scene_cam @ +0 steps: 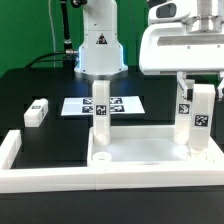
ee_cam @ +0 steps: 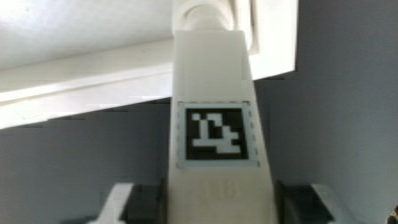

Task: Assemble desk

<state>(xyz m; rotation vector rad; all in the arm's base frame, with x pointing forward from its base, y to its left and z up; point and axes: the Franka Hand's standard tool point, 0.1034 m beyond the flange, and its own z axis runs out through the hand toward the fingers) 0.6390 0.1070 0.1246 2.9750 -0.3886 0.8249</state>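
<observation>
The white tray-like tabletop (scene_cam: 140,156) lies at the front of the table. One white leg (scene_cam: 100,108) stands upright at its far corner on the exterior view's left. My gripper (scene_cam: 197,88) reaches down over the near corner on the exterior view's right, shut on a second tagged leg (scene_cam: 198,118) that it holds upright on the tabletop. In the wrist view this leg (ee_cam: 217,120) runs between my fingers (ee_cam: 125,203), its tag facing the camera, with the tabletop rim (ee_cam: 107,85) beyond. A third leg (scene_cam: 36,112) lies loose on the black table at the exterior view's left.
The marker board (scene_cam: 125,104) lies flat behind the tabletop. Long white border bars (scene_cam: 40,178) run along the front and the exterior view's left edge. The robot base (scene_cam: 100,50) stands at the back.
</observation>
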